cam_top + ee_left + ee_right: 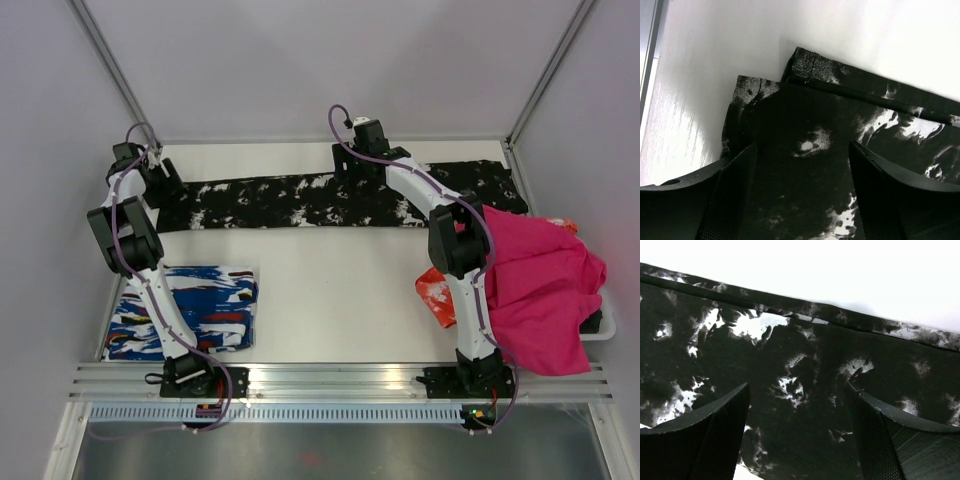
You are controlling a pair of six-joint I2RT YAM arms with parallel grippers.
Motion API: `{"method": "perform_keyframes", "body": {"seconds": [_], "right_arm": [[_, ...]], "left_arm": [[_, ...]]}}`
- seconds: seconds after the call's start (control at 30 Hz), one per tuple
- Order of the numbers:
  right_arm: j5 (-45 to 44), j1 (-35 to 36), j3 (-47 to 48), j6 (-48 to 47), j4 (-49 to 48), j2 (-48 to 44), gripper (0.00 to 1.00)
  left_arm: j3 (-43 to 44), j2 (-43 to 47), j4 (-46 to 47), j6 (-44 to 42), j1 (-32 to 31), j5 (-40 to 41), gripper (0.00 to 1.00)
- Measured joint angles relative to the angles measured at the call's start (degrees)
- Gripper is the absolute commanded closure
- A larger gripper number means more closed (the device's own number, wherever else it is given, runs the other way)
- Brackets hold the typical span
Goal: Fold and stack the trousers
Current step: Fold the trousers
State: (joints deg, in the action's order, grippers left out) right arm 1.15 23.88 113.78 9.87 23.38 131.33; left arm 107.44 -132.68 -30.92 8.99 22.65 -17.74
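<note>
Trousers (300, 203) lie stretched flat. Left gripper (802, 146) hangs above their left end, right gripper (797, 386) above mid-length; both wide apart, holding nothing.

White table (340, 290) fills the centre. Plain pale walls (330, 60) run from 9 through 12 to 3 o'clock. Metal corner posts (110, 70) at 11 and 1. Aluminium rail (340, 380) at 6. Light is even and diffuse.

Trousers (300, 205) along far edge of table (340, 290)
</note>
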Motion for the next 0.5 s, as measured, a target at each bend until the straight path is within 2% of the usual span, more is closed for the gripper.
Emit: {"method": "perform_keyframes", "body": {"seconds": [0.2,0.47,0.5], "right_arm": [[0.00,-0.04,0.00,0.00,0.61,0.00,0.18],[-1.25,-0.15,0.00,0.00,1.44,0.00,0.18],[-1.38,-0.15,0.00,0.00,1.55,0.00,0.18]], "left_arm": [[6.64,-3.41,-6.47,-3.41,-2.40,5.46,0.23],[13.05,-6.88,-12.20,-5.42,-6.36,17.27,0.32],[13.38,-7.15,-12.46,-5.49,-6.49,17.99,0.35]]}}
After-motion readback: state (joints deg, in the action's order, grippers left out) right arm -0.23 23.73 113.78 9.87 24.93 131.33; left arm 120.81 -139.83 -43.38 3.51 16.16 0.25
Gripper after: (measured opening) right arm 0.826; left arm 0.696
